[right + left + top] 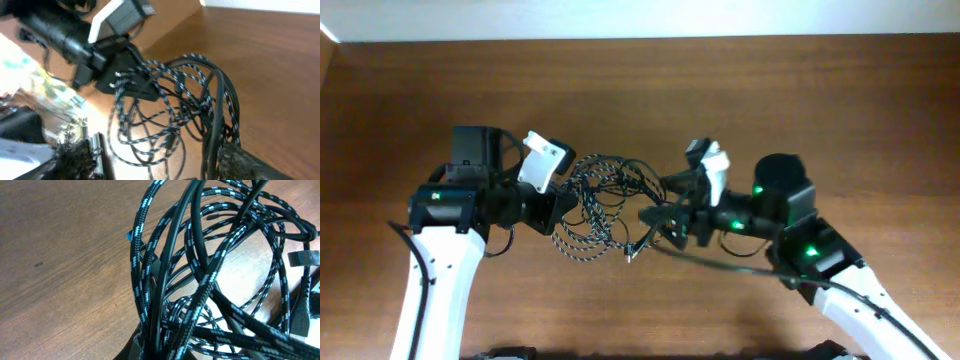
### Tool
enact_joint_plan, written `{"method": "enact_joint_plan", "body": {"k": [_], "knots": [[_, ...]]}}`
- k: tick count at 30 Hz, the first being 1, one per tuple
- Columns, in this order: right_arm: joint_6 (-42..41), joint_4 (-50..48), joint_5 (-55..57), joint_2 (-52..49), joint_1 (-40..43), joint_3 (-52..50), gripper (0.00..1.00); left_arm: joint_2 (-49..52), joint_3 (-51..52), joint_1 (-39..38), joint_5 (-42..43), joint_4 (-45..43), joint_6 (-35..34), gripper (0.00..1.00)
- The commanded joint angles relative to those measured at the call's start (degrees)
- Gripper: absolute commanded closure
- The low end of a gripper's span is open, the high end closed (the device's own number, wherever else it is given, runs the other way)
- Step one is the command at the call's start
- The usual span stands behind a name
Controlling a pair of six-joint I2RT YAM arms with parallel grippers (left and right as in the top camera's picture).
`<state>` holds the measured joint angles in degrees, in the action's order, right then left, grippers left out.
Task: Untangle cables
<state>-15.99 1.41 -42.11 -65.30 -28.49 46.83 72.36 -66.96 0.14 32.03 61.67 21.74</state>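
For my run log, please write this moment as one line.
cables: one tangled bunch, not yet separated | left jaws: shut on cables | right jaws: open, at the bunch

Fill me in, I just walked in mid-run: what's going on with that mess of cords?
It's an untangling job on a wooden table. The left gripper is shut on a knot of cables, where the speckled cable and the thinner black cable run together. The right gripper faces it from the other side, fingers apart at the tangle's edge, not clamped on anything. The two are thoroughly tangled; nothing is separated yet.
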Motion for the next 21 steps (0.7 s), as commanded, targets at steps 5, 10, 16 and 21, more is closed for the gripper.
{"method": "enact_joint_plan", "body": {"k": [5, 10, 16, 21], "knots": [[7.63, -2.56, 25.53, -4.07, -6.62, 1.27, 0.78, -0.04, -0.17, 0.02, 2.67, 2.49, -1.11, 1.00], [7.65, -6.67, 54.45, 1.53, -6.64, 1.38, 0.96, -0.04, -0.13, 0.02, 2.43, 3.78, -1.11, 1.00], [8.79, -6.86, 104.87, 15.41, -6.32, 1.38, 0.96, -0.04, -0.13, 0.02, -1.51, 3.78, -1.25, 1.00], [10.23, -6.82, 111.84, 20.22, 6.32, 1.38, 0.96, -0.04, -0.13, 0.04, -25.40, 3.78, -23.65, 1.00]]}}
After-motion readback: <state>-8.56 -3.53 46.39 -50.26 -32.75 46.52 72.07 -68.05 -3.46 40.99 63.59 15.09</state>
